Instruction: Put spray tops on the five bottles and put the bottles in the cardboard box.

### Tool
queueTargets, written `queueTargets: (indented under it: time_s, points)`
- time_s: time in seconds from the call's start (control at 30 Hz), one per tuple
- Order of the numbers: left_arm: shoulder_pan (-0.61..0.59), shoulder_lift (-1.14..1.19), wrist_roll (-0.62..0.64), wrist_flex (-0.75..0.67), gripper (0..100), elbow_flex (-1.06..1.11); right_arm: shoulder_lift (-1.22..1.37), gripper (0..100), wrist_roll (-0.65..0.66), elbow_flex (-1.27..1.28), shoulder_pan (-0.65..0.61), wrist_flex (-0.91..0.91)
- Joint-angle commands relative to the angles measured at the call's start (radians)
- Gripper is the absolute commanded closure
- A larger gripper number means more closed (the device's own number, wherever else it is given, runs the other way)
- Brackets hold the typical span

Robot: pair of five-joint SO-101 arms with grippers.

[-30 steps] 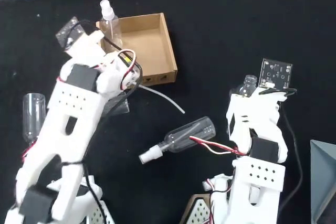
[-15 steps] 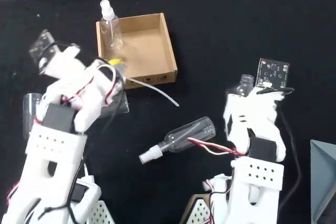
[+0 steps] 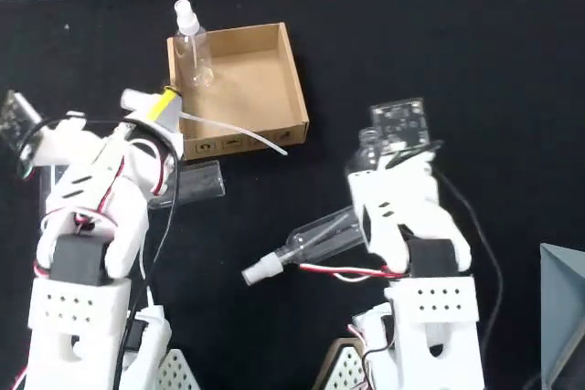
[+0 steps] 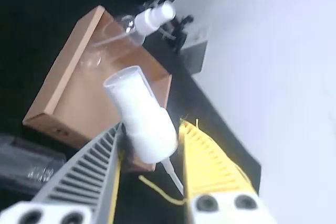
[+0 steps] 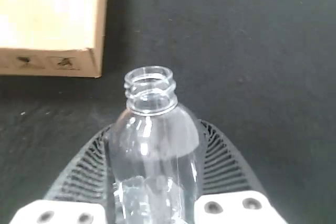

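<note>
Jaws of the left gripper [image 4: 149,129] are pinching a spray top [image 4: 140,119] by its white body, with the nozzle end sticking out past the fingertips. This gripper is hanging above the surface [image 3: 475,43], just off the near left corner of the box [image 3: 294,70]. A thin tube [image 3: 239,134] is trailing from the spray top and running across the box's near wall, its free end hanging off the near right corner.

The box is sitting toward the far edge of the surface, left of the middle. A capped bottle [image 3: 194,52] is standing upright in its far left corner.

The right gripper [image 5: 157,127] is squeezing an open bottle [image 5: 152,124] around its shoulders, one finger pressing on each side. The threaded neck is pointing away from the gripper and is carrying no top. This pair is sitting over the middle of the surface, right of the box's near right corner and apart from it.

A fallen bottle [image 3: 315,239] with a top on is lying on its side toward the near edge, partly under the right arm, its nozzle pointing near-left. A fourth bottle [image 3: 199,180] is lying just before the box's near wall, partly hidden by the left arm. A grey thing [image 3: 562,308] is showing at the right edge.
</note>
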Motion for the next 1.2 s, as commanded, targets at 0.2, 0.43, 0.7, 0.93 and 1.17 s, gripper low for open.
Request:
queueTargets:
  time_s: [0.2, 0.43, 0.7, 0.93, 1.17]
  points:
    - [-0.062, -0.178, -0.009, -0.153, 97, 0.124, -0.179, 95.6, 0.054, -0.056, -0.166, 0.095]
    - [-0.067, -0.262, -0.012, -0.212, 97, 0.203, -0.321, 95.6, 0.161, 0.048, -0.272, 0.089]
    - [-0.056, -0.327, -0.058, -0.290, 97, 0.286, -0.430, 95.6, 0.212, 0.127, -0.324, 0.089]
    - [-0.054, -0.354, -0.060, -0.331, 97, 0.337, -0.509, 95.6, 0.224, 0.191, -0.381, 0.087]
    - [-0.002, -0.354, -0.094, -0.331, 97, 0.358, -0.615, 95.6, 0.224, 0.248, -0.402, 0.087]
